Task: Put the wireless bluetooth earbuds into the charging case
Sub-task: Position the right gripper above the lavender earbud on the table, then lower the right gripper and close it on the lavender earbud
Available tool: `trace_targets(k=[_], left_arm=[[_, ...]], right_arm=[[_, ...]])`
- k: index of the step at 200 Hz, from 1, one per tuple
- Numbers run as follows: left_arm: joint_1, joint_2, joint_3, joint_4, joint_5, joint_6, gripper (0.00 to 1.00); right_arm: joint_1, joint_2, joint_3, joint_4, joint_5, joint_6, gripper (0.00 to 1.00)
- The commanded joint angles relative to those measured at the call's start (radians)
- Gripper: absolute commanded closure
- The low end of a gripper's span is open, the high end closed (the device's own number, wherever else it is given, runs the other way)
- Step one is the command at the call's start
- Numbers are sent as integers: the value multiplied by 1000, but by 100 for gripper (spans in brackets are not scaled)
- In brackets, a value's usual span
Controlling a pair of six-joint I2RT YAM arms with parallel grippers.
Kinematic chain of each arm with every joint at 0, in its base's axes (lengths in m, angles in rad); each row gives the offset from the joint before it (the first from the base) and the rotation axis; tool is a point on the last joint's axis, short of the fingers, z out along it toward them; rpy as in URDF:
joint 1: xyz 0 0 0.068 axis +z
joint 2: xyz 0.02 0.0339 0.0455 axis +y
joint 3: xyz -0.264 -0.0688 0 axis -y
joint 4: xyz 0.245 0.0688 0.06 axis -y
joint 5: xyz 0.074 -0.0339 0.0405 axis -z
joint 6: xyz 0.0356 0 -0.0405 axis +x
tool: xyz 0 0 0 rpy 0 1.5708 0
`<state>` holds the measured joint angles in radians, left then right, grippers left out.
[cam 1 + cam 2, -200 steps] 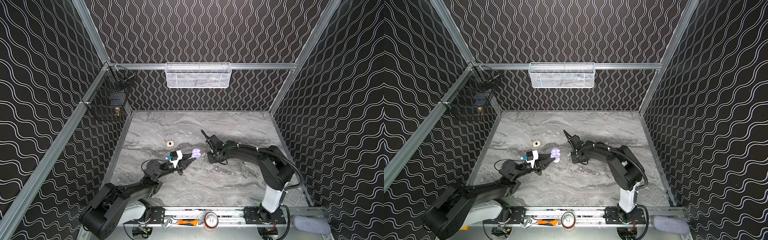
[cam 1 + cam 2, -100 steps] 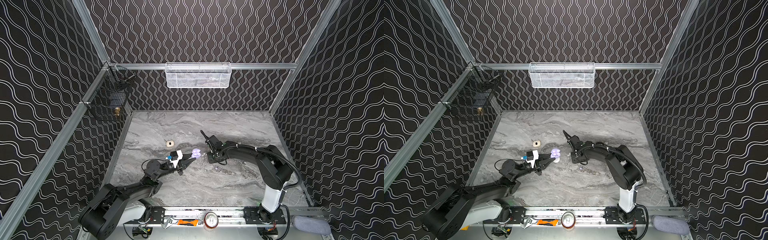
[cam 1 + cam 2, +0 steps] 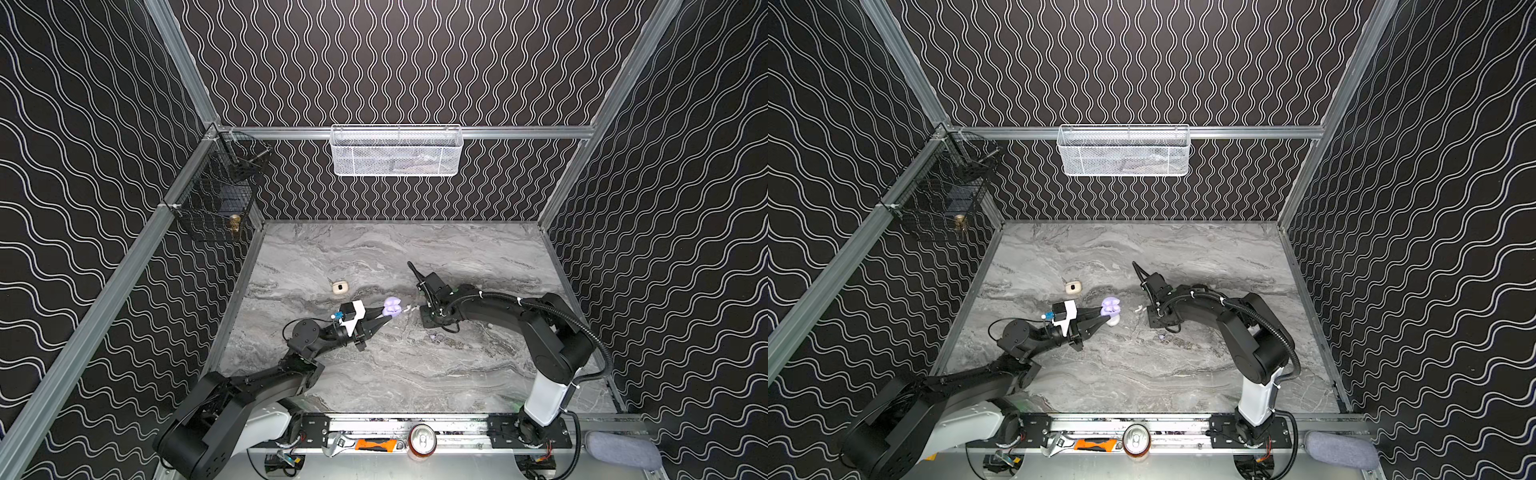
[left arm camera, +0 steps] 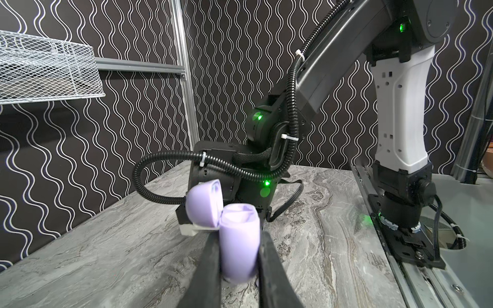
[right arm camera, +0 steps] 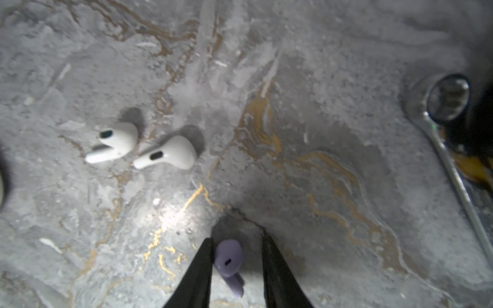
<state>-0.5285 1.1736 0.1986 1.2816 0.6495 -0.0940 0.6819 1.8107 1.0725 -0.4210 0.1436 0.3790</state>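
Clamping the open lilac case in the left gripper; straddling, right gripper fingers apart, perhaps grazing one, a lilac earbud on the table at the case's four o'clock.

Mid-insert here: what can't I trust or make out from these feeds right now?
1. Sockets of the lilac case: blurred and nearly edge-on in the left wrist view, too small in both top views.
2. Whether the right tool touches the lilac earbud on both sides: the right wrist view is blurred.
3. The object at that view's edge: cut off, unidentifiable.
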Motion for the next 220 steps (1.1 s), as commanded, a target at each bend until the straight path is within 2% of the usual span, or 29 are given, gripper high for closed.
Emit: trace_targets(k=[1,23,72,123,155,220], left_arm=[[0,0,4,21,-3,15,100],[-1,-5,6,12,-1,16,100],[-1,-20,9,-18,-4,29,100],[-1,-15,-3,28,-18,20,100],[-5,-43,-8,-5,-24,44,100],[-17,-89,-5,-65,-36,70,100]], right_arm=[[1,-21,-10,-10,-27,9,65],[3,-13,-3,-12,-42,-1,61],[11,20,10,-17,-45,-1,61],[18,39,25,-29,-35,0,64],[18,34,8,-19,-36,17,68],[19,-16,-43,-12,-35,29,67]])
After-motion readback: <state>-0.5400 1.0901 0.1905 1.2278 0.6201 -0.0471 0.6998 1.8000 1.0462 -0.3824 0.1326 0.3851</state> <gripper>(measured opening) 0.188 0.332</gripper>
